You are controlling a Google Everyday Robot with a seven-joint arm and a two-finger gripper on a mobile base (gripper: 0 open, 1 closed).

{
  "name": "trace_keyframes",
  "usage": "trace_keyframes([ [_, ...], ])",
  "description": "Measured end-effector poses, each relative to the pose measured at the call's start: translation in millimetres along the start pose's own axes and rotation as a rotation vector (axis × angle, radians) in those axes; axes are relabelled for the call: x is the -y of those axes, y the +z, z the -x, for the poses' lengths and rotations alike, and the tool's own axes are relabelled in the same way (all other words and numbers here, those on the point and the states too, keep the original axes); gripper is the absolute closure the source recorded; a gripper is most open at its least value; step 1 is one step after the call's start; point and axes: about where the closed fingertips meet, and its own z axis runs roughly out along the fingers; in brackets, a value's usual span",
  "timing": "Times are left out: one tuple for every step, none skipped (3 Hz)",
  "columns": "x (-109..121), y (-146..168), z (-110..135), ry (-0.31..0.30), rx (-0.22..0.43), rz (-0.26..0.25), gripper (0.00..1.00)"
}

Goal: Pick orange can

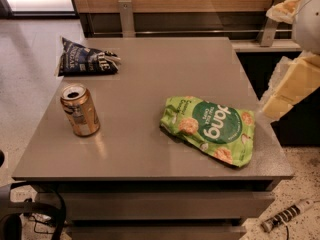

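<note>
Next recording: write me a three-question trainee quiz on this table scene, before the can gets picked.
1. True or false: the small orange metal can stands upright on the grey table.
2. How many snack bags lie on that table?
3. Which lies nearest the robot's pale hand, at the picture's right edge?
A) the can
B) the green crinkled chip bag
C) the dark blue snack bag

Key: 1 true; 2 two; 3 B.

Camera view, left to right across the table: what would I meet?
orange can → green chip bag → gripper, hanging off the right edge of the table. The dark blue snack bag lies behind the can, so it's left out.
</note>
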Motion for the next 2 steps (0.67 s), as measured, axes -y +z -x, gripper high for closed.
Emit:
trace_keyframes([
  [-9.5, 45.1, 24.3, 0.021, 0.218, 0.015, 0.00],
  [-19.8, 68.1, 59.4, 0.035, 0.387, 0.062, 0.00],
])
